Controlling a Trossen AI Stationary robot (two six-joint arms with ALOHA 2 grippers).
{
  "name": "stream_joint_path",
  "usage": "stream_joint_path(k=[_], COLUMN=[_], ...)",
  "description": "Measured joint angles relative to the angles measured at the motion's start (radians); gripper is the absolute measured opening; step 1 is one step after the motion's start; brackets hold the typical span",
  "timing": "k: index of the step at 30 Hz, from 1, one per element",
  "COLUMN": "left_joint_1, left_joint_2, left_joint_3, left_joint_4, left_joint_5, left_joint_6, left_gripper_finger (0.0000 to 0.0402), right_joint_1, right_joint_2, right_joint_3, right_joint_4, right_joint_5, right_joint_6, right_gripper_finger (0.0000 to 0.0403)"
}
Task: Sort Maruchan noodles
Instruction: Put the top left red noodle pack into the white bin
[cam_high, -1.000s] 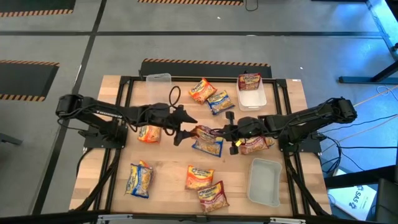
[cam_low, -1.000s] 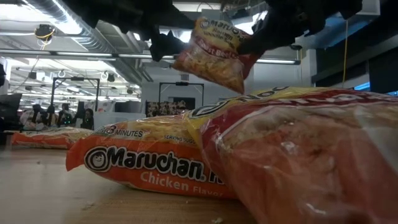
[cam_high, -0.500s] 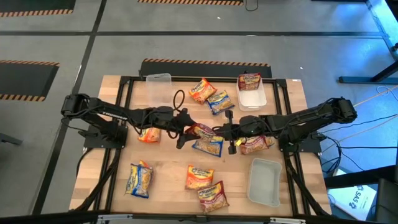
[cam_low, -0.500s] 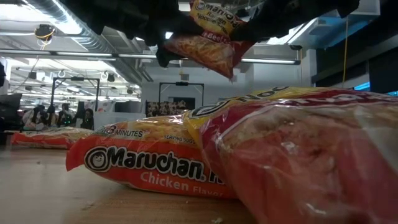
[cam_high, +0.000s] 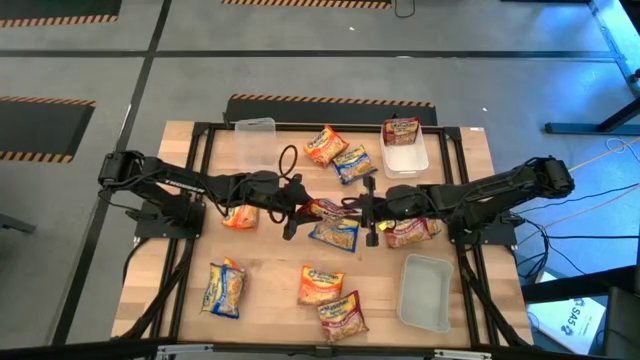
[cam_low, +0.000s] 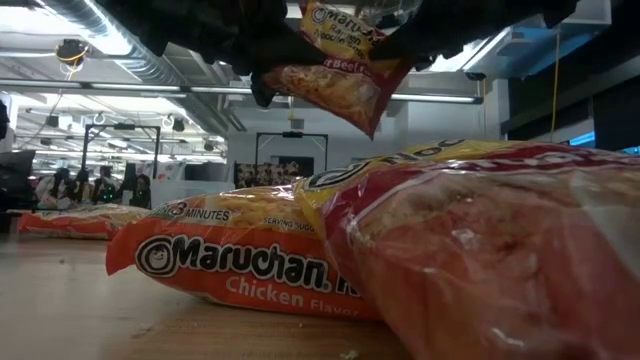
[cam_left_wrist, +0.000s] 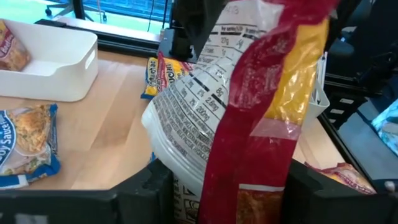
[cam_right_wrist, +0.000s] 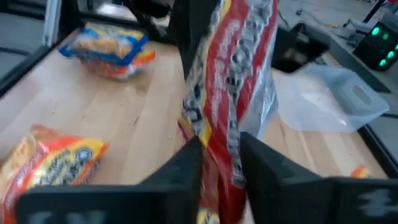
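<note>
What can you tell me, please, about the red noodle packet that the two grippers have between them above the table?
The red noodle packet is a flat, crinkly plastic Maruchan pack, red and yellow, with a white panel of printed nutrition text on its back. It hangs tilted in the air over mid-table, above a blue packet. The left gripper meets it at one end and the right gripper at the other, each with its fingers on either side of the wrapper. It touches nothing else.

Bare table (cam_high: 270, 270) lay open left of the orange packet (cam_high: 320, 285); the maroon packet (cam_high: 343, 314) blocked its right.
</note>
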Motion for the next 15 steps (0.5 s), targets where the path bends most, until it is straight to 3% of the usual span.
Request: stream_joint_path(k=[5, 9, 12, 15], left_joint_1=[0.000, 0.001, 0.001, 0.001], left_joint_2=[0.000, -0.001, -0.001, -0.001], left_joint_3=[0.000, 0.000, 0.000, 0.000], left_joint_4=[-0.008, -0.008, -0.006, -0.005], left_joint_5=[-0.019, -0.033, -0.042, -0.053], left_joint_6=[0.016, 0.042, 0.059, 0.065], left_gripper_finger=[0.0170, 0.0169, 0.0169, 0.0169], right_joint_1=[0.000, 0.000, -0.003, -0.022], right_joint_2=[-0.051, -0.077, -0.048, 0.017], right_joint_3=[0.001, 0.056, 0.111, 0.185], right_joint_4=[-0.074, -0.078, -0.080, -0.191], right_joint_5=[0.053, 0.029, -0.011, -0.029], right_joint_6=[0.051, 0.128, 0.134, 0.150], right_gripper_finger=[0.0187, 0.0259, 0.0297, 0.0317])
